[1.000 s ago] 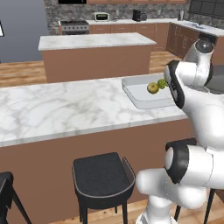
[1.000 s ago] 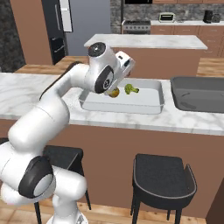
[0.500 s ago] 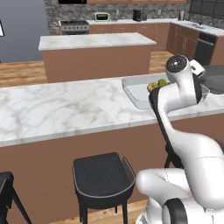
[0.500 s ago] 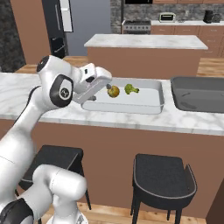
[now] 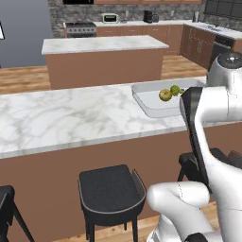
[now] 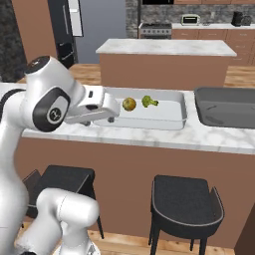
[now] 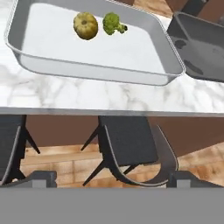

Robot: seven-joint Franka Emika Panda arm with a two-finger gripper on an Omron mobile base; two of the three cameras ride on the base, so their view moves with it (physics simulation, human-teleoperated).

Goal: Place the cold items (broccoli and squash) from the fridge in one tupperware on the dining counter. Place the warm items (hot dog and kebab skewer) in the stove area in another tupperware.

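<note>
A black stool [image 5: 111, 191] with a curved low back stands on the wooden floor [image 6: 129, 242] just in front of the brown base, and a second black stool [image 6: 183, 201] stands beside it. Farther back is a shorter marble-topped island [image 5: 101, 45] with brown sides. Against the rear wall, a pale toaster oven [image 5: 110, 18] and a dark coffee machine [image 5: 148, 16] sit on the back counter [image 5: 142, 22].

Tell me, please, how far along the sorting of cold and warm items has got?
Cold half looks done: the squash and broccoli lie side by side in the clear tupperware on the dining counter. Nothing is in hand; the gripper has its jaws open and empty. Left: the dark grey tupperware holds nothing, so the hot dog and kebab skewer remain.
</note>
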